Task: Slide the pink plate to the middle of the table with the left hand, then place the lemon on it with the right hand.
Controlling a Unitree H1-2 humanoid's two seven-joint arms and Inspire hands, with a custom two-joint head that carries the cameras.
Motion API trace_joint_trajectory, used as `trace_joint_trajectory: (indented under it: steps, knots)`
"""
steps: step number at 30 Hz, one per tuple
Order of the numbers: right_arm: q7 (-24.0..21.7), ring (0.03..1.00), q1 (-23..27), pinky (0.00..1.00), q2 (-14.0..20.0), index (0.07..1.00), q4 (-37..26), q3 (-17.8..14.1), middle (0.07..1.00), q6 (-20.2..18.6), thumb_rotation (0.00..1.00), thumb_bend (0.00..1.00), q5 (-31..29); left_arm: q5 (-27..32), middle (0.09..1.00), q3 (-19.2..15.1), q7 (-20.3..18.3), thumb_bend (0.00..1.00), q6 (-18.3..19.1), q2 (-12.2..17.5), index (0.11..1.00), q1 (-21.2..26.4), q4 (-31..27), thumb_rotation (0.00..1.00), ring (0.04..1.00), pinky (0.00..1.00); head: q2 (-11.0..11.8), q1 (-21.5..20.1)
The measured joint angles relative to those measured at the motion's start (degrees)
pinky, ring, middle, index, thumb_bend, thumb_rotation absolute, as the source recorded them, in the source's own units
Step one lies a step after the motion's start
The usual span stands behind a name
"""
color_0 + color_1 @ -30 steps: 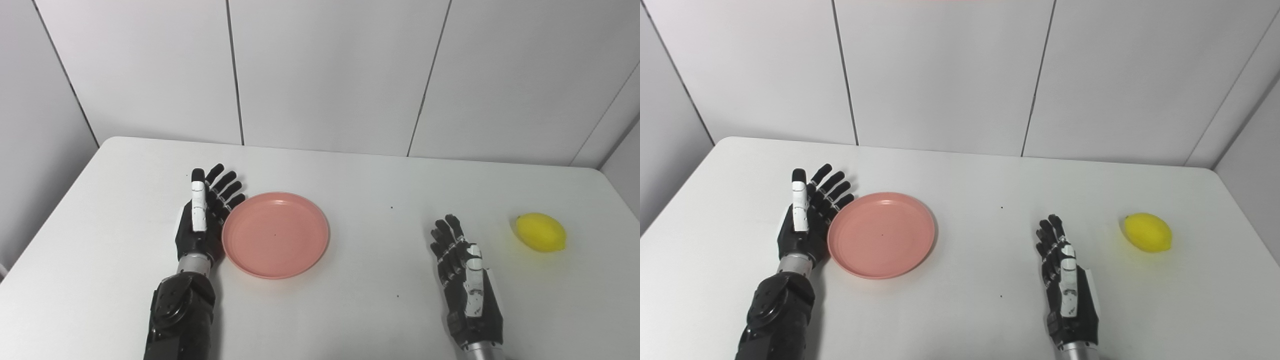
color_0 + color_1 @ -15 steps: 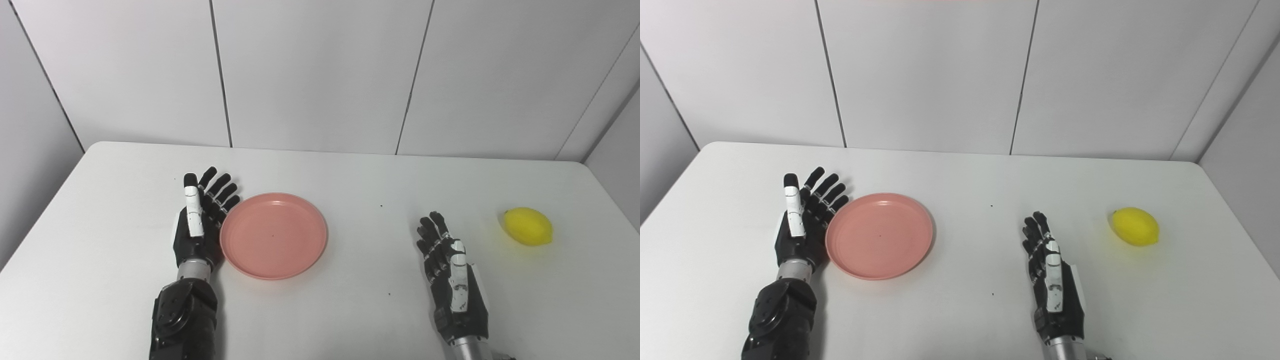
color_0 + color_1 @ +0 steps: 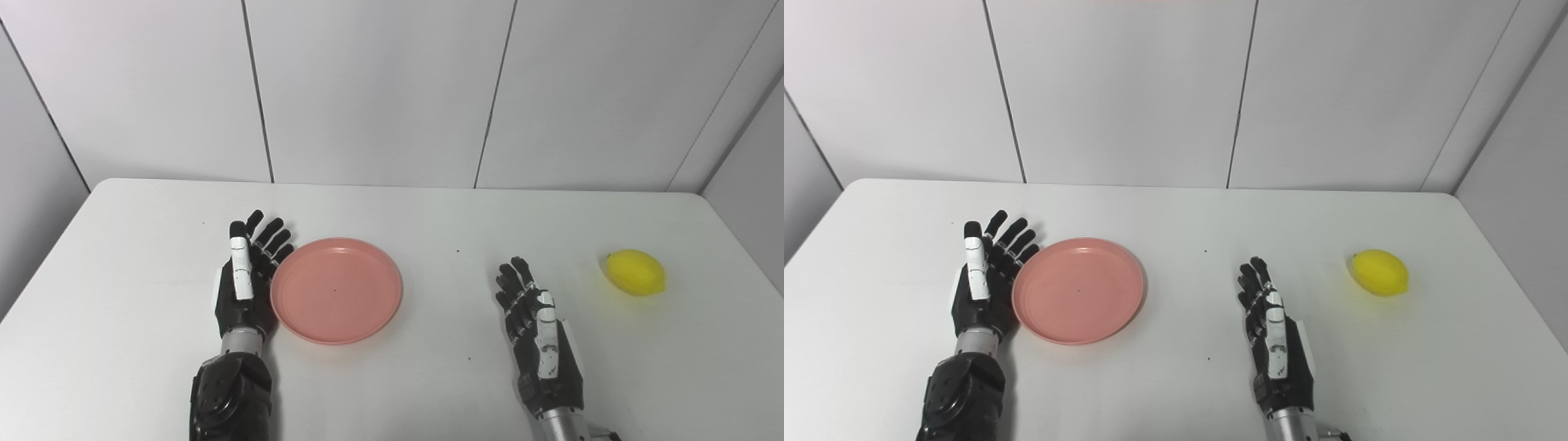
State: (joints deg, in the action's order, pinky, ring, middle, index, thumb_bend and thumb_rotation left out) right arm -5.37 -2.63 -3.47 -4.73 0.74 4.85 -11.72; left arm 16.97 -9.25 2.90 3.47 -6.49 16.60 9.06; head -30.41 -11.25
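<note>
The round pink plastic plate (image 3: 336, 290) lies flat on the white surface (image 3: 429, 380), a little left of the middle. The black left hand (image 3: 247, 280) stands on its edge just beside the plate's left rim, palm toward it. Its fingers (image 3: 273, 233) are straight and slightly spread, and they hold nothing. Whether the palm really touches the rim, I cannot tell.

The black right hand (image 3: 539, 340) rests near the right side, fingers stretched forward and a little apart, also empty. The yellow oval lemon (image 3: 634, 272) lies on the surface well apart from this hand, near the right edge, and far from the plate.

In my judgement the first step is only partly done: the plate needs more sliding to the right. The lemon is untouched, so the whole second step is left.
</note>
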Motion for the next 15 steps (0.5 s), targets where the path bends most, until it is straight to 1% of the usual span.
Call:
trace_joint_trajectory:
  steps: [7,12,15]
  knots:
    - [0.30,0.956,0.02,0.98,-0.50,0.943,0.05,0.07,0.934,0.00,0.97,0.77,0.01,-0.69,0.822,0.88,0.11,0.80,0.32,0.01,0.858,0.00,0.00,0.84,0.818,0.80,-0.26,-1.23]
    - [0.73,0.964,0.05,1.00,-1.04,0.950,0.15,0.65,0.942,0.00,0.99,0.76,0.10,-0.66,0.804,1.31,-0.01,0.79,0.44,0.05,0.832,0.00,0.00,0.83,0.811,0.78,-0.44,-1.85]
    - [0.81,0.962,0.07,1.00,-1.17,0.945,0.19,1.07,0.939,0.00,0.98,0.76,0.13,-0.41,0.815,1.70,-0.37,0.79,0.66,0.05,0.850,-0.02,0.00,0.81,0.821,0.80,-0.53,-2.29]
